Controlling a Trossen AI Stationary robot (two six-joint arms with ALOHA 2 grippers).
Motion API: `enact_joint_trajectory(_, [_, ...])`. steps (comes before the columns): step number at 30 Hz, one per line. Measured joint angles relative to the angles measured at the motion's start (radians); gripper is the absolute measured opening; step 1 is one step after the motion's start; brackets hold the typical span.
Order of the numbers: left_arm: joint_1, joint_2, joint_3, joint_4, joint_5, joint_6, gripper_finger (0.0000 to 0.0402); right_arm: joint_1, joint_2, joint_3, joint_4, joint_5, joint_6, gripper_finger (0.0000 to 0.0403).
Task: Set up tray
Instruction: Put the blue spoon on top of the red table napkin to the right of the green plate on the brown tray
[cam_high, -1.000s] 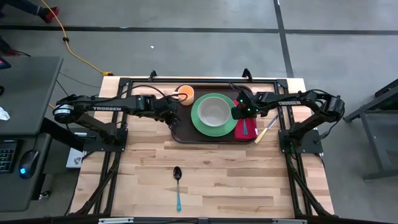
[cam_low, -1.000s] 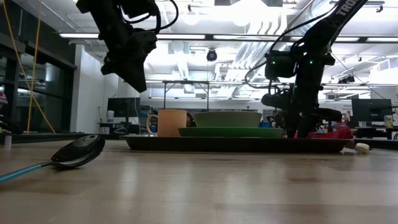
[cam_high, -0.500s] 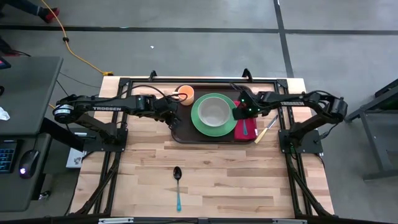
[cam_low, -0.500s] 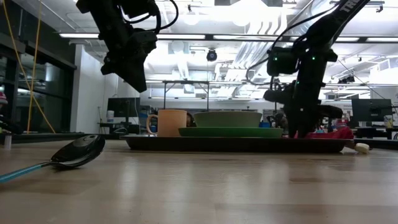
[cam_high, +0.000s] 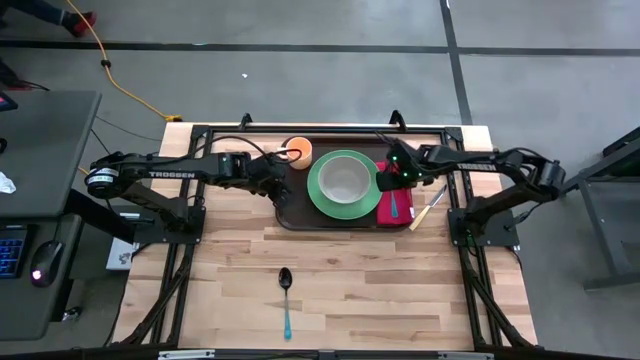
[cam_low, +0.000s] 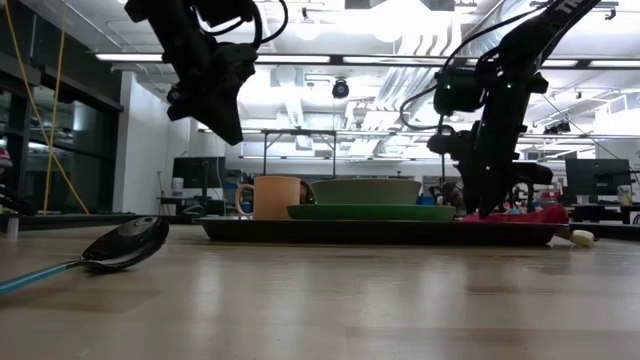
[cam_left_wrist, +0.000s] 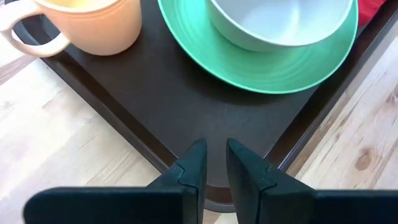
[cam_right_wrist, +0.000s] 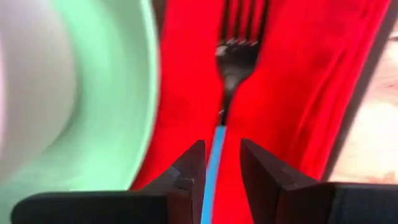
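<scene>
Centrally, at the far side of the light wooden table (cam_high: 330, 270), lies the large dark brown rectangular plastic tray (cam_high: 300, 208) with rounded corners and a raised rim. On it sit a round green plate (cam_high: 325, 196) carrying a pale round bowl (cam_high: 345, 178), a peach-coloured ceramic mug (cam_high: 298, 150) at the tray's far left corner, and a folded red cloth napkin (cam_high: 392, 208) at its right end, just beside the plate. A fork with a dark head and blue handle (cam_right_wrist: 222, 93) rests along the napkin.

Left hand (cam_left_wrist: 212, 163): above the tray's near left corner, clear of the mug and plate, fingers drawn close with only a narrow slit between them, gripping nothing.

Right hand (cam_right_wrist: 216, 158): just above the napkin, beside the plate's right rim; its fingers stand slightly apart, one on each side of the fork's blue handle, with a gap visible on either side.

Off the tray: a pale-handled table knife (cam_high: 428, 207) lies on the table just beside the tray's right rim, and a dark-bowled spoon with a blue handle (cam_high: 286, 300) lies well apart, near the table's front edge.
</scene>
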Motion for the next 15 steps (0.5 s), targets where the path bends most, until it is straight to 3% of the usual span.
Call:
enact_joint_trajectory(8, [0.000, 0.000, 0.000, -0.001, 0.035, 0.000, 0.0092, 0.000, -0.118, 0.000, -0.003, -0.147, 0.000, 0.0078])
enact_joint_trajectory(15, [-0.038, 0.000, 0.000, -0.002, 0.104, -0.030, 0.0092, 0.000, -0.336, 0.000, -0.016, -0.164, -0.058, 0.0078])
